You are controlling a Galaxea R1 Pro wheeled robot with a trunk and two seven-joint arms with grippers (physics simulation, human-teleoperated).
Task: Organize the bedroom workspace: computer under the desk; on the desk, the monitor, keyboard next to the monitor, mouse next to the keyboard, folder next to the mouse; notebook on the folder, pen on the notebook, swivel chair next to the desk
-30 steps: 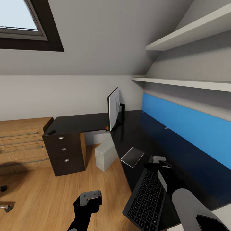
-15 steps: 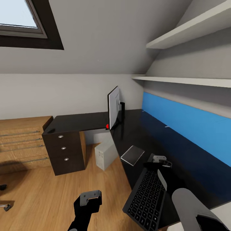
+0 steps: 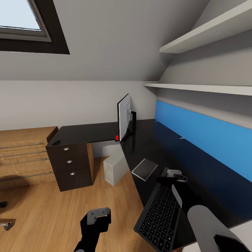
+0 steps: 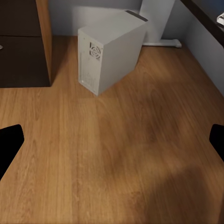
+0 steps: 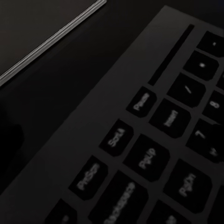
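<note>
Right pincer [image 3: 174, 174] at far end of flat black plastic keyboard [image 3: 159, 217] overhanging glossy black desk [image 3: 154, 147]; closure unclear. Light, rigid, slippery: grip edge, slide inward.

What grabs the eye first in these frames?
The bright blue wall panel behind the black desk, and the white monitor standing at the desk's corner. Nearer, the right gripper is at the far end of a black keyboard that overhangs the desk's front edge. A white computer tower stands on the wood floor under the desk.
</note>
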